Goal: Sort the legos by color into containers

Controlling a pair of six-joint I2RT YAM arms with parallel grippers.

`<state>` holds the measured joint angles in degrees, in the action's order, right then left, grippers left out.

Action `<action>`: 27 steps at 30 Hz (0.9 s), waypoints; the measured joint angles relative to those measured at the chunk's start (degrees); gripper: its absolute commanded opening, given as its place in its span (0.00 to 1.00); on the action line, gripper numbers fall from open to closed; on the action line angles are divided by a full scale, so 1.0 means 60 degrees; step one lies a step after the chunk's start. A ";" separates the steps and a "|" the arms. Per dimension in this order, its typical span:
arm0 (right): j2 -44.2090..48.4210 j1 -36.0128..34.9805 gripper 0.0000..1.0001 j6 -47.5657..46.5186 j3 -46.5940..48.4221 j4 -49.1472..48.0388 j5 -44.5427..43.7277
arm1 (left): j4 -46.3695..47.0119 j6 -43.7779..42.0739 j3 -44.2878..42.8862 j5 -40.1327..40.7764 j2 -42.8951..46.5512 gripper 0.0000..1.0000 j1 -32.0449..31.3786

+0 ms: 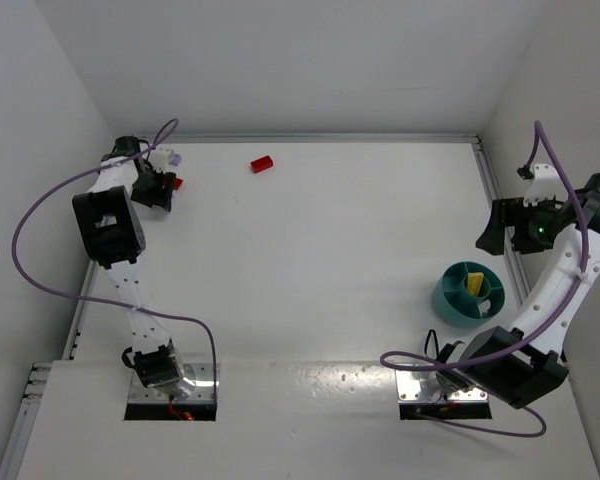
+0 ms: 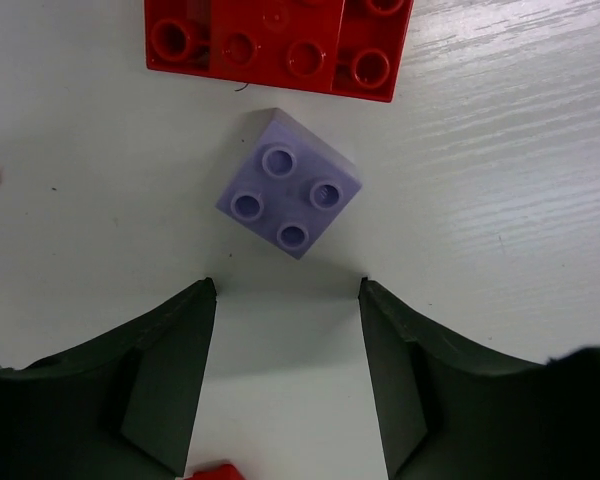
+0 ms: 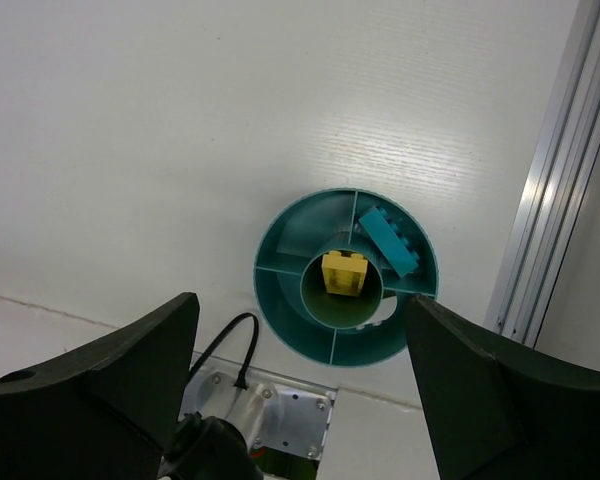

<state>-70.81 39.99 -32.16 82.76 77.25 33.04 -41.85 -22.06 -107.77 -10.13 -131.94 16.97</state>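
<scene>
Left gripper (image 2: 287, 290) wide apart, empty; purple brick (image 2: 290, 185) just ahead, red brick (image 2: 280, 45) beyond. Right gripper (image 3: 302, 300) wide apart, empty, over dish (image 3: 272, 300): yellow brick (image 3: 344, 273) in centre ring, cyan brick (image 3: 388, 242) in outer compartment.

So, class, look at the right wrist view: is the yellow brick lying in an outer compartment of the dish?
No, the yellow brick sits inside the central ring of the dish.

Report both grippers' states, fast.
Left gripper: open, empty, just short of a small lilac square plastic brick.
Right gripper: open, empty, pointed toward the round teal plastic dish.
</scene>
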 measured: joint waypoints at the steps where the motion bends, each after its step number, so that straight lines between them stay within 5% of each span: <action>1: 0.0000 0.0000 0.82 0.0018 0.0000 0.0004 0.0000 | -0.0011 -0.0025 -0.0051 0.0015 -0.0073 0.63 0.0000; 20: -0.0244 0.0000 0.81 0.0131 -0.0007 -0.0007 0.0000 | -0.0608 -0.0426 -0.2033 0.0084 -0.1228 0.57 -0.0437; 27: -0.0339 0.0000 0.80 0.0160 -0.0171 -0.0080 0.0000 | -0.0557 -0.0579 -0.2000 0.0080 -0.1228 0.39 -0.0754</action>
<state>-72.84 39.99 -31.20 81.73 76.77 33.04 -45.19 -25.54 -119.77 -9.65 -139.31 12.45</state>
